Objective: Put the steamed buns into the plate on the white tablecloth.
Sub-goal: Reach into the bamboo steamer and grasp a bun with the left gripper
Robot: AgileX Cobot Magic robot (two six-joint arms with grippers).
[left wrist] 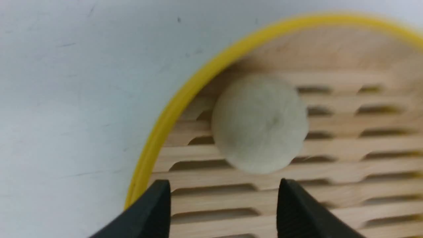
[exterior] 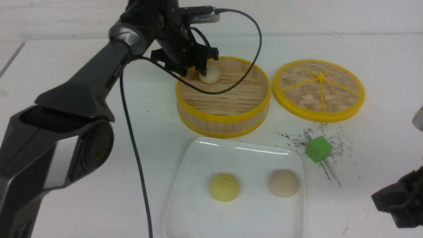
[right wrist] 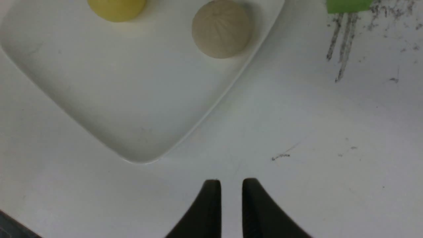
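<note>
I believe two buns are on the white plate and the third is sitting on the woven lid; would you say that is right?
Not quite: the third bun is in the bamboo steamer, as the front view shows.

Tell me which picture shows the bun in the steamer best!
The left wrist view: the cream bun is big and unblocked there. The front view shows it small, partly behind the gripper; the right wrist view doesn't show it.

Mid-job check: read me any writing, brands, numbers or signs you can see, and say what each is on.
No text can be read for certain.
Camera on the left arm: small pale print on its housing, too blurred to read.
Plate, buns, steamer basket, woven lid, green cube: no lettering visible.
</note>
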